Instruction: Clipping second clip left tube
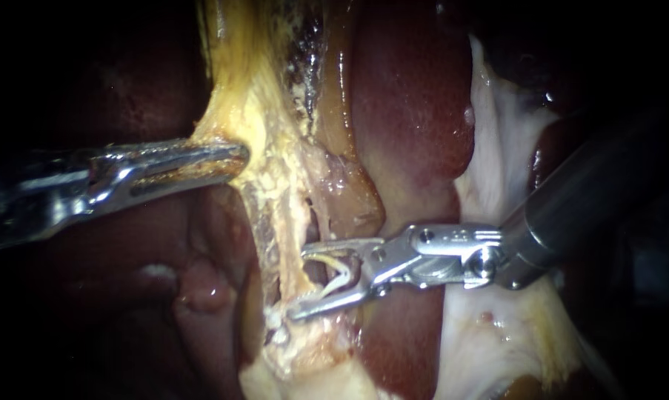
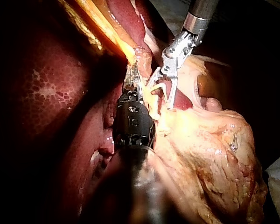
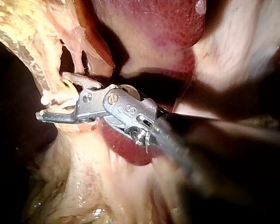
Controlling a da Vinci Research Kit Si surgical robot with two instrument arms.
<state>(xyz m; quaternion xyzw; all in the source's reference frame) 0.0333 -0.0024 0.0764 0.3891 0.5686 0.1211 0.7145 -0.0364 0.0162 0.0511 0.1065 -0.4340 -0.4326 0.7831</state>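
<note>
My right instrument (image 1: 298,281) comes in from the right. Its jaws stand wide apart with a pale clip (image 1: 335,272) seated between them, touching both. They straddle a thin yellowish tube (image 1: 291,222) that runs down from the gallbladder tissue (image 1: 245,89). My left instrument (image 1: 234,157) comes in from the left, its jaws shut on that yellow tissue and holding it taut. The left wrist view shows the left jaws (image 2: 133,77) pinching the tissue, with the right instrument (image 2: 161,95) beside them. In the right wrist view the right instrument (image 3: 51,100) reaches around the pale strand (image 3: 60,88).
Dark red liver (image 1: 415,111) lies behind and right of the tube. Whitish membrane (image 1: 497,155) spreads under the right shaft (image 1: 571,200). Fatty yellow tissue (image 2: 210,154) bulks beside the left shaft. A darker lobe (image 1: 201,289) sits below the left instrument.
</note>
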